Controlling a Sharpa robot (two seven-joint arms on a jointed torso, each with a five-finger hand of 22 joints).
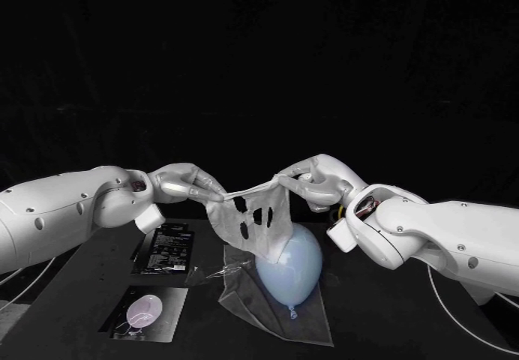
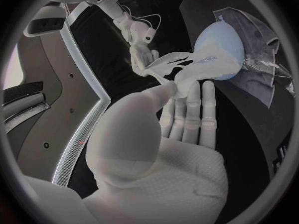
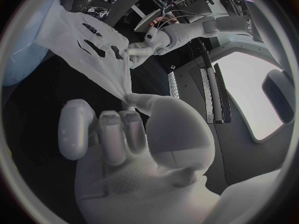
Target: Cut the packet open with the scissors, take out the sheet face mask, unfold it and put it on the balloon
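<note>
Above the table's middle, the left hand (image 1: 186,184) and the right hand (image 1: 317,180) are raised at about the same height, facing each other. Each pinches one upper corner of the sheet face mask (image 1: 254,217). From the left wrist, the thumb and fingers (image 2: 190,109) are closed together on a gathered edge of the sheet. From the right wrist, the right hand's fingers (image 3: 115,129) are likewise clamped on a twisted corner.

The mask is stretched between the two hands and hangs opened out, with its eye and mouth slits showing. Its lower part reaches down over the upper end of the balloon (image 1: 294,266), but I cannot tell whether they touch.

The pale blue balloon lies on a dark grey cloth (image 1: 254,315) on the black table (image 1: 373,307), with its knot pointing toward the robot. A black packet (image 1: 168,249) lies flat just beyond the cloth's left edge, under the left hand. Nearer the robot than the packet is a small grey card (image 1: 146,311) with a pale pink oval on it.
</note>
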